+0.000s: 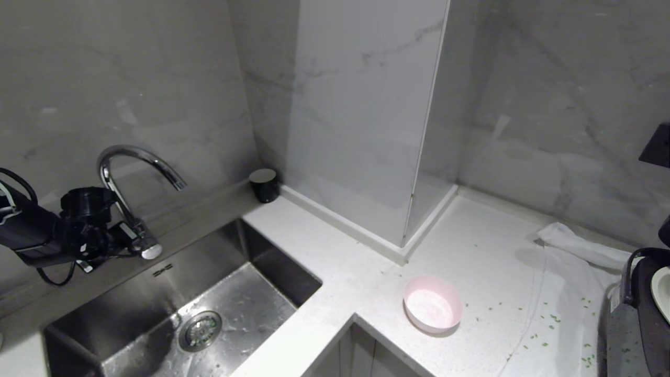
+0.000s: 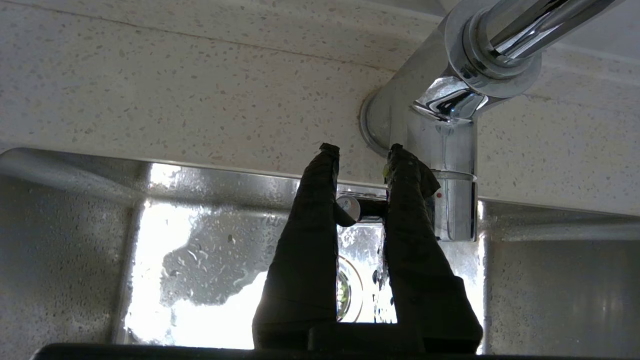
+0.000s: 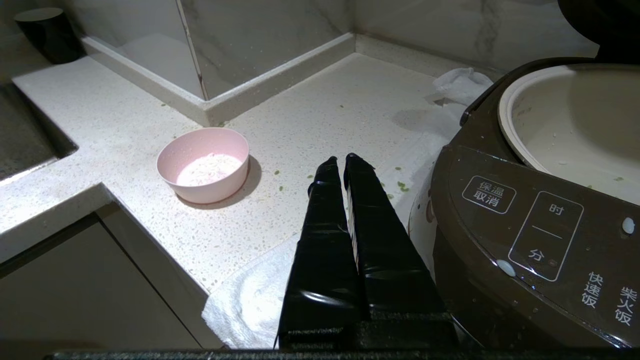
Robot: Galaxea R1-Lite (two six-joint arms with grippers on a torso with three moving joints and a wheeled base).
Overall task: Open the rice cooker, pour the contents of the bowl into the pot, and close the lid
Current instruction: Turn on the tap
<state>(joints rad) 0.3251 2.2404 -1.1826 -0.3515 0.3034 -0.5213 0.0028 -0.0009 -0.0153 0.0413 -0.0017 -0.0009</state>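
The pale pink bowl (image 1: 432, 303) (image 3: 203, 164) stands on the white counter near its inner corner, with whitish grains inside. At the far right sits the dark brown rice cooker (image 1: 641, 319) (image 3: 525, 240); its cream pot (image 3: 575, 120) lies uncovered. The lid (image 3: 605, 20) shows only as a dark raised shape at the edge. My left gripper (image 1: 131, 236) (image 2: 363, 150) is over the sink, shut on the faucet's lever handle (image 2: 370, 207). My right gripper (image 3: 342, 161) hangs shut and empty beside the cooker's front, outside the head view.
A steel sink (image 1: 131, 324) with wet walls fills the lower left, and the chrome faucet (image 1: 131, 154) arches above it. A small black cup (image 1: 264, 184) stands by the wall. A white cloth (image 1: 570, 262) lies under the cooker. Green bits dot the counter.
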